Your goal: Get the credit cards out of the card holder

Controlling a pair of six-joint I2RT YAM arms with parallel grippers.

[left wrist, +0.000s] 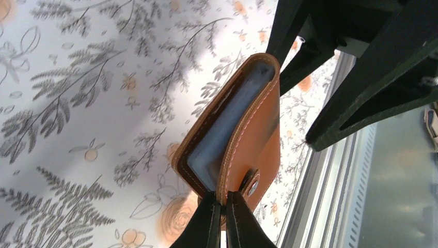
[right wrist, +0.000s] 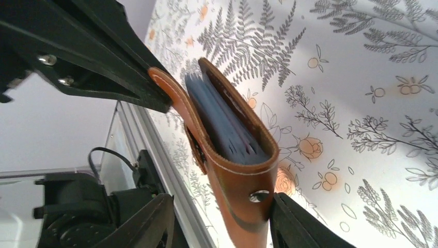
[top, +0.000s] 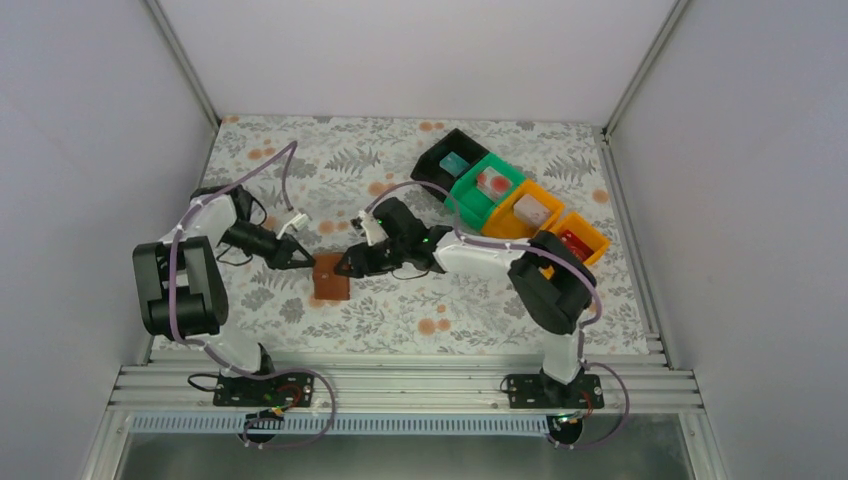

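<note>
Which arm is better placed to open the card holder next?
Right, probably. The left gripper is shut on an edge of the card holder, holding it; the right gripper straddles it with open jaws, free to work.

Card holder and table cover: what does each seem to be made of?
Card holder: leather or leather-look, tan-brown with a soft sheen. Pale stitching runs along its edges, and a shiny snap stud looks metal. Its inner sleeves are pale blue-grey, perhaps plastic; hard to tell. Table cover: a matte printed sheet of ferns and flowers, paper or vinyl.
</note>
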